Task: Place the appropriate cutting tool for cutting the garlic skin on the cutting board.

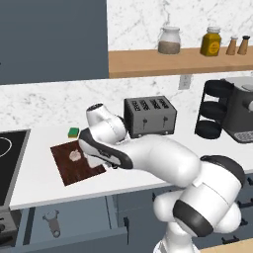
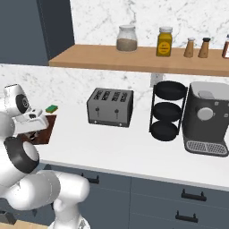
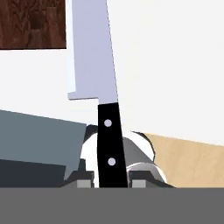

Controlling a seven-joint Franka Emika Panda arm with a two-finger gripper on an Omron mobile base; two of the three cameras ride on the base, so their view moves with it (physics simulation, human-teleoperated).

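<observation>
Hand view, knife (image 3: 94,65) handle clamped in pincer (image 3: 107,183), blade pointing away

My arm (image 1: 148,158) is reaching from the lower right toward ten o'clock, and my wrist is hanging over the right edge of the cutting board (image 1: 66,165). The garlic (image 1: 75,154) is sitting on the board near its middle. A green sponge (image 1: 73,132) is lying at twelve o'clock from the board, just beyond it. A toaster (image 1: 149,116) is standing at two o'clock from the board. A peeler (image 1: 52,223) is lying in the open drawer (image 1: 74,225) at six o'clock.
</observation>
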